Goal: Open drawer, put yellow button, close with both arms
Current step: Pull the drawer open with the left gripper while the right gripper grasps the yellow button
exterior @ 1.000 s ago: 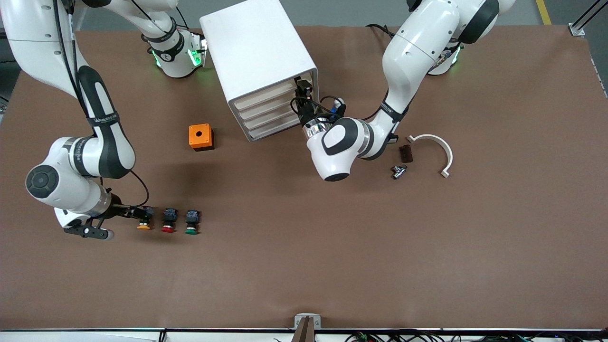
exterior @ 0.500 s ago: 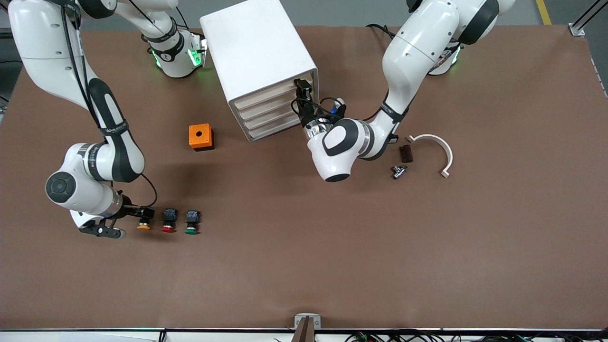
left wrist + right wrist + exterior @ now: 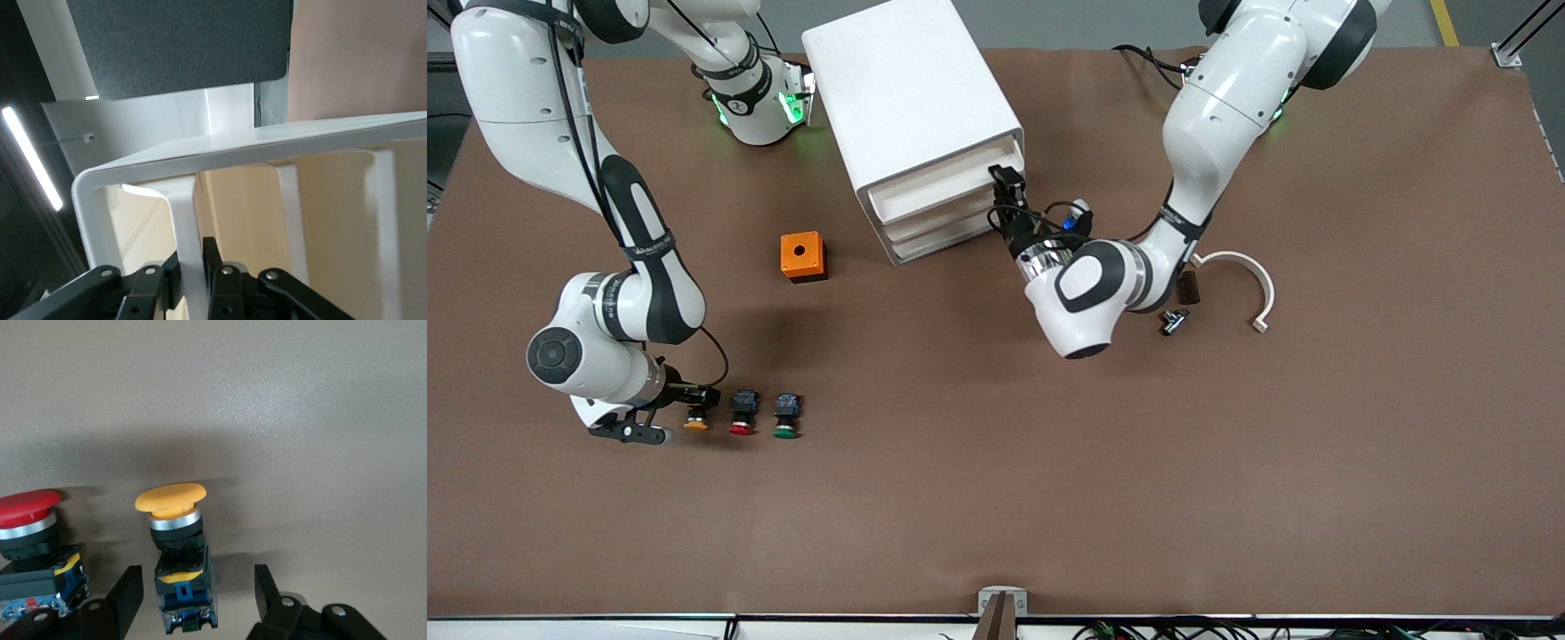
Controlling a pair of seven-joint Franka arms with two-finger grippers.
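The white cabinet [image 3: 911, 98] stands at the robots' side of the table. Its top drawer [image 3: 938, 189] is pulled out a little. My left gripper [image 3: 1005, 188] is shut on the drawer's front lip at the end toward the left arm. In the left wrist view [image 3: 193, 270] both fingers [image 3: 213, 260] pinch the white lip. The yellow button [image 3: 695, 418] lies on the table toward the right arm's end. My right gripper [image 3: 698, 398] is open around its body. In the right wrist view the button [image 3: 175, 540] lies between the spread fingers [image 3: 128, 590] of the right gripper [image 3: 197, 587], which do not touch it.
A red button [image 3: 741, 416] and a green button [image 3: 785, 416] lie beside the yellow one. An orange box [image 3: 803, 256] with a hole sits beside the cabinet. A white curved clamp [image 3: 1243, 271], a dark block [image 3: 1187, 286] and a metal fitting [image 3: 1172, 320] lie under the left arm.
The left gripper has drawn the top drawer out a little, toward the front camera. The right gripper has come down until its fingers stand either side of the yellow button.
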